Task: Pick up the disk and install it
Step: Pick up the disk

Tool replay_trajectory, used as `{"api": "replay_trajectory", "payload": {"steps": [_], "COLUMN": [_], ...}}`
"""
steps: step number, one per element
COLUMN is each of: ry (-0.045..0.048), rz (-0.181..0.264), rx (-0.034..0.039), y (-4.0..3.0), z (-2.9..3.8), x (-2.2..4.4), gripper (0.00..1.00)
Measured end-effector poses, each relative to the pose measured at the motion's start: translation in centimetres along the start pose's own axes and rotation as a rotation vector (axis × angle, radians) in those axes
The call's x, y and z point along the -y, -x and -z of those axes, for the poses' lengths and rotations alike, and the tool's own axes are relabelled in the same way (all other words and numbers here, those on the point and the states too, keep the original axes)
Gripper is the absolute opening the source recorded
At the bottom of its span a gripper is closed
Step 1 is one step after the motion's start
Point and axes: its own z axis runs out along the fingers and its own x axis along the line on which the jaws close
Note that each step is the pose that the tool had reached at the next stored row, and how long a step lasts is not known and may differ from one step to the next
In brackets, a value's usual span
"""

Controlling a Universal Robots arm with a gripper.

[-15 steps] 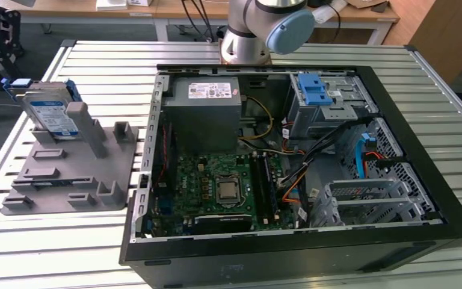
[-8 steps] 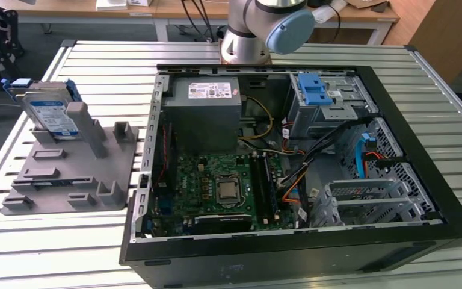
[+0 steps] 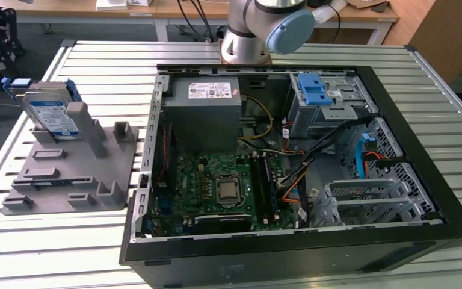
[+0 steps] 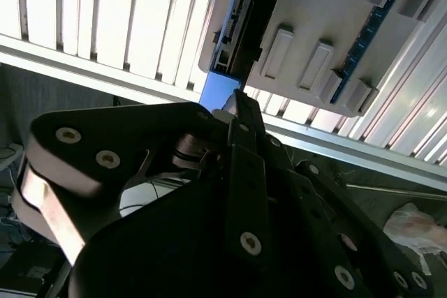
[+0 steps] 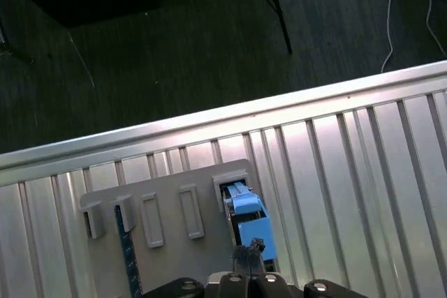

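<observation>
Directly below the black gripper (image 5: 249, 249), fingers closed at the disk's blue end, the blue-railed silver disk (image 5: 251, 225) stands edge-up in a grey holder (image 5: 167, 263).

Slatted metal table (image 3: 447, 132) (silver) under grey fixture (image 3: 62, 174), computer case (image 3: 295, 253).

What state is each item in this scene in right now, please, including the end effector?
disk: standing upright in the grey holder, not installed.
grey holder: carrying the disk at one end.
computer case: lying flat, side panel off, interior exposed.
end effector: close to the disk's blue end; whether it grips cannot be told.
</observation>
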Motion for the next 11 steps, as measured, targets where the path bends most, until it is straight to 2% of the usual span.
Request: {"api": "replay_trajectory", "payload": {"steps": [1,3,4,6,7,10,11], "ry": [0.0010,0.0026,0.0033,0.0048,0.0052,0.0053,0.0055], "rz": [0.019,0.055,0.073,0.108,0.117,0.118,0.118], "rx": [-0.0006,-0.0019,-0.0025,-0.0036,-0.0040,-0.0042,-0.0042], "y": [0.00,-0.01,-0.02,-0.02,-0.03,-0.03,-0.03], "z": [-0.03,-0.10,-0.15,-0.26,-0.33,-0.42,-0.42], "x": [0.00,0.00,0.01,0.01,0.01,0.01,0.00], "gripper": [0.12,0.24,0.24,0.35,0.35,0.47,0.47]}}
